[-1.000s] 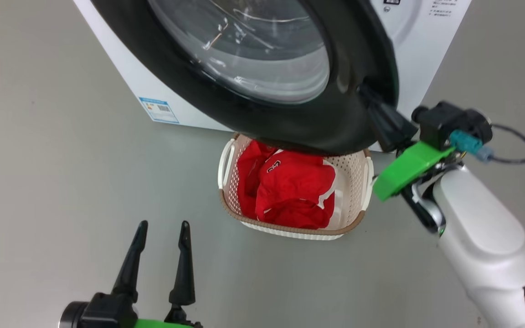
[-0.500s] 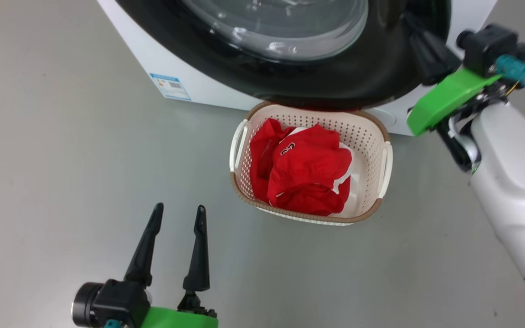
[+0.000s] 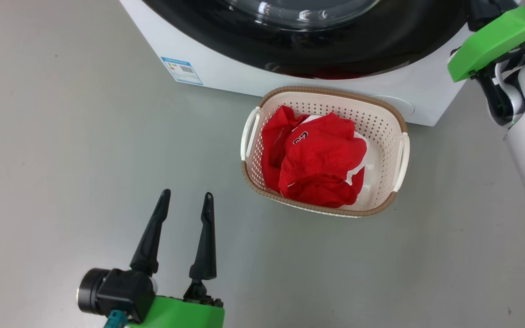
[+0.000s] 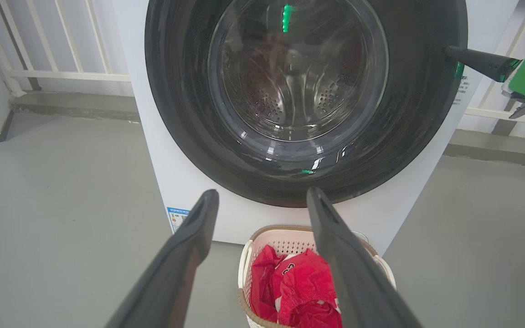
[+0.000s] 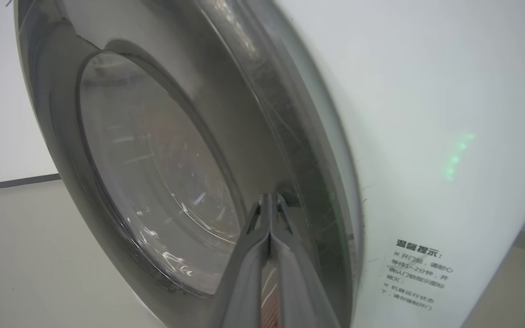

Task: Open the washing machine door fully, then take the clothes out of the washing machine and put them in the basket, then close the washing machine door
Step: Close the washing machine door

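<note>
The washing machine door (image 4: pixel 176 91) lies flat against the front of the white washing machine (image 3: pixel 226 68), and the perforated drum shows through its glass. The right hand (image 5: pixel 269 197) is clenched, its two fingers pressed together with nothing between them and their tips at the door's glossy black rim near its outer edge. Beside that rim, black printing on the white front (image 5: pixel 419 273) is headed 温馨提示; the smaller lines below are too blurred to read with confidence. A blue label sticker (image 3: pixel 182 70) sits low on the front, its print too small to make out. The basket (image 3: pixel 317 91) stands on the grey floor (image 3: pixel 62 159) just in front of the machine, holding the clothes (image 3: pixel 321 159), which bear a black mark I cannot read. The left hand (image 3: pixel 187 193) hangs released, fingers spread, well apart from the basket.
</note>
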{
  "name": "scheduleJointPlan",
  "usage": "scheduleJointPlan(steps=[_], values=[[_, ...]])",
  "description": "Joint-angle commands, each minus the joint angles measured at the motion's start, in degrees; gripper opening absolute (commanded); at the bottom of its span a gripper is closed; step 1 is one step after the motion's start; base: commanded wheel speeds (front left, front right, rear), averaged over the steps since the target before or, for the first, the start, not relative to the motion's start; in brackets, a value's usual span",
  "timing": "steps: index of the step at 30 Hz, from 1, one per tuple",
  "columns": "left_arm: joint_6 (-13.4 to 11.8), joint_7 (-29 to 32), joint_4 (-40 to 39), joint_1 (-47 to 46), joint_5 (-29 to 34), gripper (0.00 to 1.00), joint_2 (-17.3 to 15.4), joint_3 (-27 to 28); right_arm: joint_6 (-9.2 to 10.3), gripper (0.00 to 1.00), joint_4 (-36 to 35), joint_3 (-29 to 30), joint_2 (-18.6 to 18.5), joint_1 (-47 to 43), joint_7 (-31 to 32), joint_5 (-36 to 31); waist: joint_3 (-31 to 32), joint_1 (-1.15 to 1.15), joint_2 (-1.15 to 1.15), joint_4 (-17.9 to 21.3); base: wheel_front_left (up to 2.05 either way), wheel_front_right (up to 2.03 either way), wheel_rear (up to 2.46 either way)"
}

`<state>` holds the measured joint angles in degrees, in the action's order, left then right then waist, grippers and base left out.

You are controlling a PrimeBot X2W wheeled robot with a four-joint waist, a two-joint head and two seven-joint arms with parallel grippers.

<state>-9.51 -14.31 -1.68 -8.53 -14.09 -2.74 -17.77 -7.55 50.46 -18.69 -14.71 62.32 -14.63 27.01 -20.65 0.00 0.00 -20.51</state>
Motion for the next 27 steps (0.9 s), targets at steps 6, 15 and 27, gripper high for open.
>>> scheduleJointPlan(steps=[6,15,27], values=[[0.69,-0.69,-0.89,-1.37,0.59,1.00,-0.23,1.56,0.06,0.00,0.22,0.51,0.04,2.69,-0.37,0.41,-0.07,0.00,0.00,-0.46,0.00,0.00,0.00],[0.87,-0.69,-0.39,-1.40,0.31,1.00,-0.15,1.42,0.06,0.00,-3.39,-0.17,0.49,-0.67,-0.37,0.10,1.28,0.00,0.00,0.22,0.00,0.00,0.00],[1.76,-0.69,1.85,-0.72,0.80,1.00,-0.14,2.82,0.06,0.37,-15.20,1.19,0.46,-15.32,-0.37,-1.40,5.16,0.00,0.00,2.35,0.00,0.00,0.00]])
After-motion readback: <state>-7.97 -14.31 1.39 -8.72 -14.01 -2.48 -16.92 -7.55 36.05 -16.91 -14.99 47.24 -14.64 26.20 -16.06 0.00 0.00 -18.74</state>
